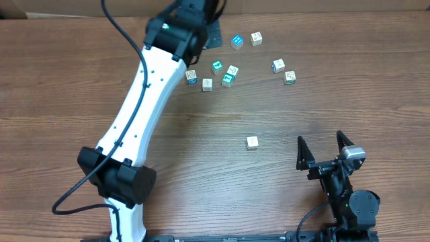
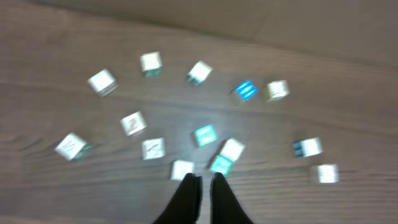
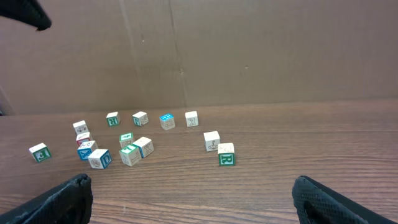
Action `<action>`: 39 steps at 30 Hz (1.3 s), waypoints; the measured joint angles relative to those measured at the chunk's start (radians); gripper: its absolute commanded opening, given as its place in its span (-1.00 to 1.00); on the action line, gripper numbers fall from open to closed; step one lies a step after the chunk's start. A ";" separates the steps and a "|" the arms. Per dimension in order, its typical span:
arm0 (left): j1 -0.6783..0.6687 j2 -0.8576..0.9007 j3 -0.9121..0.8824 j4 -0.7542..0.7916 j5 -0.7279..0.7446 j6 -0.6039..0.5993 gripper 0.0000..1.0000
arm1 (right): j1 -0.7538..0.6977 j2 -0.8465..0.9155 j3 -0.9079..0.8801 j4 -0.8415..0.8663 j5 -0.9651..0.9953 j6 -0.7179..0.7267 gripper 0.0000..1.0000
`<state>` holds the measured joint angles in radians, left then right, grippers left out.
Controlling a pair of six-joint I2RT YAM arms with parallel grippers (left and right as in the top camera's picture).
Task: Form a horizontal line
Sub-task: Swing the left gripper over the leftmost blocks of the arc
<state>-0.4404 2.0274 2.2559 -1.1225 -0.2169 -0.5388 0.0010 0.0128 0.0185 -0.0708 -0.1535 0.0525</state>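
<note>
Several small picture cubes lie loose and scattered at the far middle of the table, among them a teal one [image 1: 217, 66] and a white one [image 1: 207, 84]. No row of touching cubes shows in any view. One tan cube [image 1: 252, 142] sits alone nearer the front. My left arm [image 1: 144, 101] reaches over the cluster, hiding its fingers from overhead. In the blurred left wrist view my left gripper [image 2: 203, 182] hangs above the cubes, fingers almost together and empty, just short of a white cube [image 2: 182, 169]. My right gripper [image 1: 324, 149] is wide open and empty [image 3: 205, 202].
A cardboard wall [image 3: 249, 50] stands behind the cubes. A green "R" cube [image 3: 226, 154] is the nearest one ahead of the right gripper. Bare wood [image 1: 322, 101] lies between the cluster and the right gripper.
</note>
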 measured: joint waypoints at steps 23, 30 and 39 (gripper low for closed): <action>0.017 0.000 -0.188 -0.010 0.013 0.017 0.47 | 0.000 0.000 0.000 0.000 0.000 0.000 1.00; 0.017 0.000 -0.219 0.013 -0.013 0.018 0.37 | 0.000 0.000 0.000 0.000 0.001 0.001 1.00; 0.017 0.000 -0.219 0.024 -0.051 0.018 0.40 | 0.000 0.000 0.000 0.000 0.000 0.000 1.00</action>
<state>-0.4232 2.0277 2.0365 -1.0985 -0.2680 -0.5209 0.0010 0.0128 0.0185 -0.0708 -0.1532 0.0528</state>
